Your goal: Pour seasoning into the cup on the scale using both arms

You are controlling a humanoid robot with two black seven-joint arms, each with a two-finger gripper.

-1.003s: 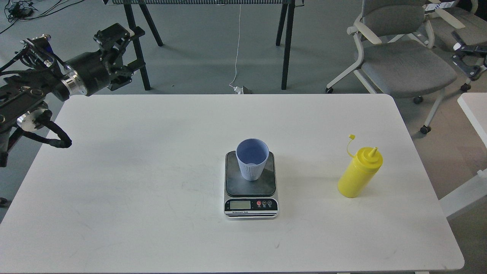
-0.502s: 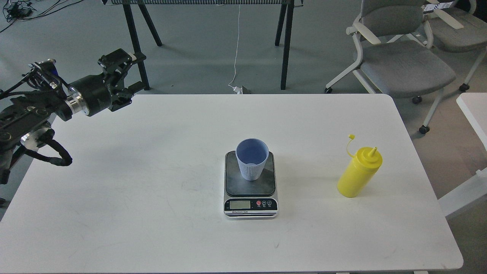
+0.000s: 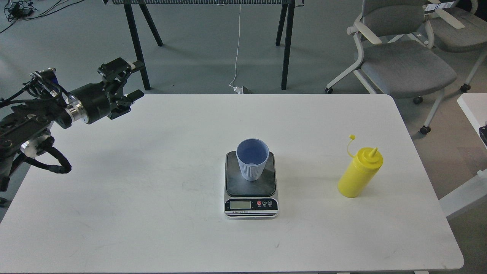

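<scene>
Head view: upright yellow seasoning (image 3: 359, 172) (seemingly uncapped)

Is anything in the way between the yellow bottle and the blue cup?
No. Only bare white table lies between the bottle and the cup on the scale. The bottle's cap is already off its nozzle.

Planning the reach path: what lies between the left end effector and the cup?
Head view: only bare white table between the left end effector and the cup on the scale.
</scene>
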